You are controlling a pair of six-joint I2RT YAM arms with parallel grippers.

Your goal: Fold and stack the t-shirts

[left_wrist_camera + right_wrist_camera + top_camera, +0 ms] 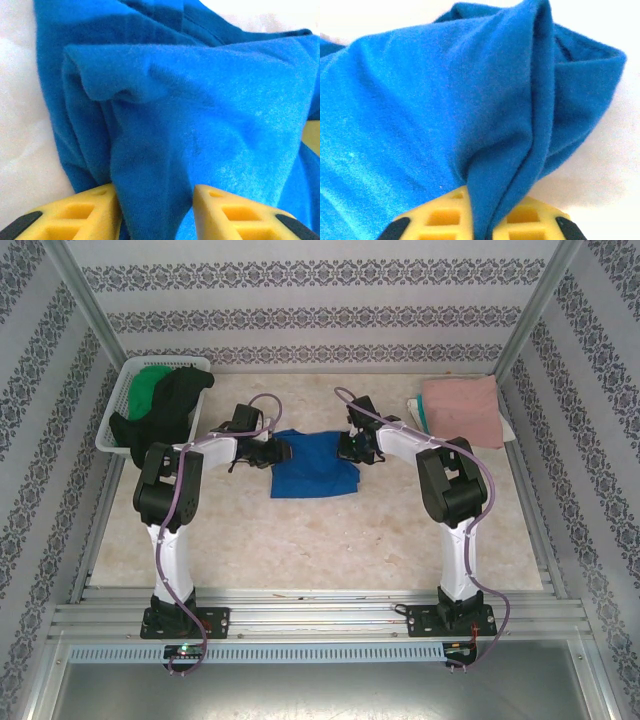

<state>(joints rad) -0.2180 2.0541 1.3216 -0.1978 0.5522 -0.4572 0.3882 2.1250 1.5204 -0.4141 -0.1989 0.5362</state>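
Both arms are at the blue t-shirt's opposite sides, out in the middle of the worktop (330, 540). The left end effector (155, 202) is part open around a thick bunch of cloth at the shirt's left edge. The right end effector (482, 200) is pinched tight on a thin fold at its right edge (you can see the ridge running up from between its fingers). My guess is that working at both sides lets them carry one half over the other evenly, so it's mid-fold. The salmon-pink shirt (460, 410) lies folded off to the blue one's far right, probably the stack spot. The black shirt (170, 405) and green shirt (150, 383) wait in the basket (113, 410), far left of it.
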